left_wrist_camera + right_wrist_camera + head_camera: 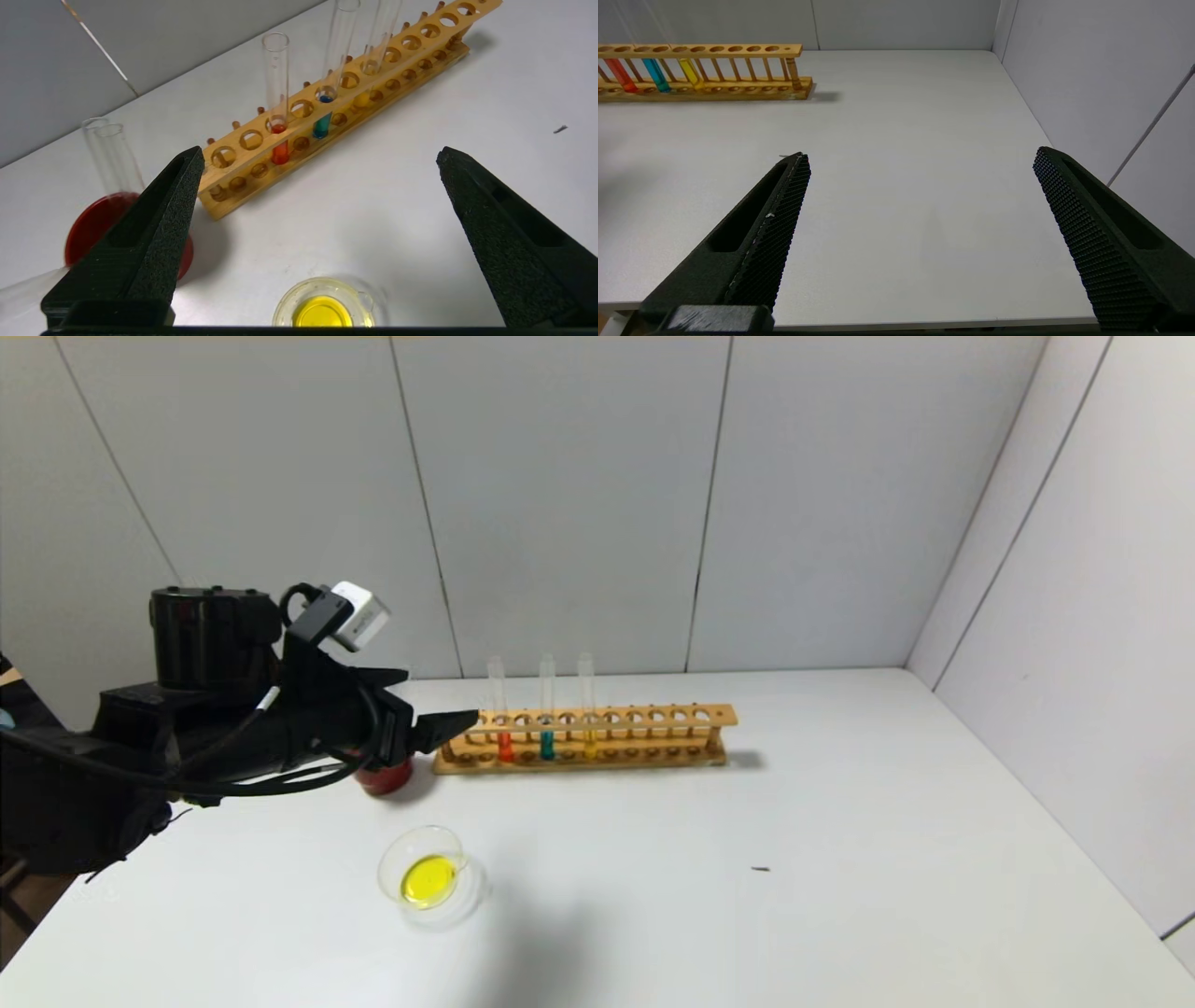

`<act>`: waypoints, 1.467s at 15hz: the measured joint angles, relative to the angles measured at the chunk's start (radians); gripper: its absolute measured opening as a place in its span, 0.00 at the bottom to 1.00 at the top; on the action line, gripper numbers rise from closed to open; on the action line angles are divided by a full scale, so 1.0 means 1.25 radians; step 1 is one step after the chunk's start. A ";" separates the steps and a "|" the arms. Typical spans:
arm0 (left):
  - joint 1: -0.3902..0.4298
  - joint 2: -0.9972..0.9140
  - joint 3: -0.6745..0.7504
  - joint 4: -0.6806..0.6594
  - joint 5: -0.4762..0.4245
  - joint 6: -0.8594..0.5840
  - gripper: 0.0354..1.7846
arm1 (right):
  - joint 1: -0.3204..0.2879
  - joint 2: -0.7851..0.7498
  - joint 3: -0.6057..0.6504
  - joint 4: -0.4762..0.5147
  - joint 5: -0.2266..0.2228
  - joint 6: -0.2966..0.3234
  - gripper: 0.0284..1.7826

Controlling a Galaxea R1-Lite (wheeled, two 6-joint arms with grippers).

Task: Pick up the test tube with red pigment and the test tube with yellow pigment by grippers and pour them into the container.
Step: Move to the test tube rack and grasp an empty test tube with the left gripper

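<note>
The test tube with red pigment stands in the wooden rack, beside a teal tube and the test tube with yellow pigment. My left gripper is open and empty, just left of the rack's left end and above the table. In the left wrist view the red tube and the yellow tube stand ahead of its jaws. The container holds yellow liquid, in front of the gripper, and shows in the left wrist view. My right gripper is open and empty over the table's front right.
A dark red cup with empty clear tubes in it stands by the rack's left end, partly hidden by my left gripper in the head view. Grey walls close the back and right. The table's front edge lies under my right gripper.
</note>
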 joint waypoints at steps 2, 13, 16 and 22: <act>-0.012 0.048 -0.022 -0.047 0.010 -0.001 0.98 | 0.000 0.000 0.000 0.000 0.000 0.000 0.98; -0.050 0.349 -0.251 -0.118 0.172 -0.006 0.98 | 0.000 0.000 0.000 0.000 0.000 0.000 0.98; -0.049 0.371 -0.268 -0.118 0.172 -0.006 0.98 | 0.000 0.000 0.000 0.000 0.000 0.000 0.98; -0.050 0.378 -0.287 -0.124 0.172 -0.017 0.85 | 0.000 0.000 0.000 0.000 0.000 0.000 0.98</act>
